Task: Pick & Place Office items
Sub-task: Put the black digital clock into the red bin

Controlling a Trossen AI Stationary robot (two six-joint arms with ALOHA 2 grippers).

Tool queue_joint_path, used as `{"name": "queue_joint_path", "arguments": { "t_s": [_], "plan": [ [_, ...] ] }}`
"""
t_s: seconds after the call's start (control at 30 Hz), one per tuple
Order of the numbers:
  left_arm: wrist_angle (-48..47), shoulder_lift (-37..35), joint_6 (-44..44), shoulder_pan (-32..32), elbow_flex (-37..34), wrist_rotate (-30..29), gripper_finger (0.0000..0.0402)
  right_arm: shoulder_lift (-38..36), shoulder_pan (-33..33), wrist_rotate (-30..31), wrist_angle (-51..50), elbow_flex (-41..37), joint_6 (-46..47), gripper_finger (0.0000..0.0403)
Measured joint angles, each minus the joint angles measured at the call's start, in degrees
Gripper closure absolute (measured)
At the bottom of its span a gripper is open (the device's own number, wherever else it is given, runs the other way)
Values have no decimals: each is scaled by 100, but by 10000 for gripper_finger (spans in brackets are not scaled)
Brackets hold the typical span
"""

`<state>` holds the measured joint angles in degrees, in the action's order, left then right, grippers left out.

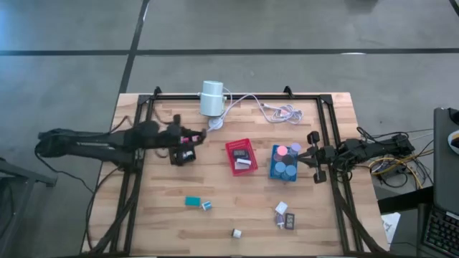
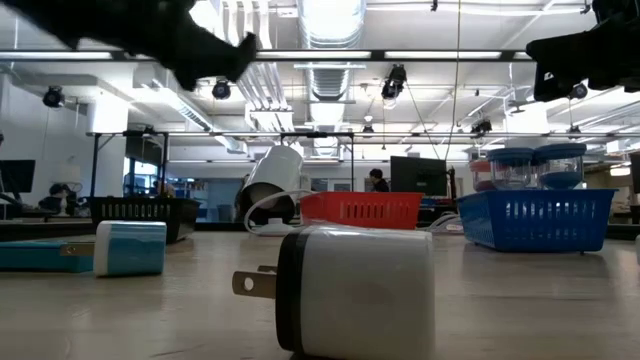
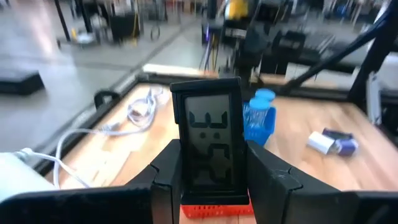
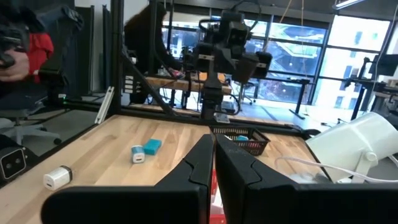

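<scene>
My left gripper (image 1: pixel 188 143) hovers over the left half of the table, shut on a black flat rectangular office item (image 3: pixel 208 146) with a grey face. A black tray (image 4: pixel 242 138) lies under it. My right gripper (image 4: pixel 213 163) waits shut at the table's right edge and holds nothing. A red tray (image 1: pixel 241 155) and a blue tray (image 1: pixel 285 162) holding pink and lilac discs stand mid-table. Loose pieces rest flat on the wood: a teal block (image 1: pixel 192 201), a white-and-teal block (image 1: pixel 206 206), a white plug (image 2: pixel 350 290), and white and grey pieces (image 1: pixel 285 215). My left gripper pinches the black item by its two long side edges (image 3: pixel 179 155), along its lower half, between the two fingers (image 3: pixel 163 180). The fingers lie about level, pointing toward the table's right side. The item stands upright between them, lifted clear of the table.
A white cylinder (image 1: pixel 211 98) with white cables (image 1: pixel 276 110) lies at the far edge. A black frame (image 1: pixel 326 129) runs around the tabletop. Bare wood lies along the near left part (image 1: pixel 158 215). A person sits in the room beyond the table (image 4: pixel 25 50).
</scene>
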<state>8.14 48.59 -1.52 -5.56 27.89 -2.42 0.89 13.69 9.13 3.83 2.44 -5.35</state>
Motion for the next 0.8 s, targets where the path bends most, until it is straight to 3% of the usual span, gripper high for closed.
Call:
{"name": "queue_joint_path", "arguments": {
  "t_s": [0.4,0.8],
  "plan": [
    [-1279,3504,352,4,2676,7,283,2,0,-1,-39,-18,41,390],
    [-1396,5461,562,0,3682,390,283,2,0,-2,-58,-60,-65,390]
  ]
}}
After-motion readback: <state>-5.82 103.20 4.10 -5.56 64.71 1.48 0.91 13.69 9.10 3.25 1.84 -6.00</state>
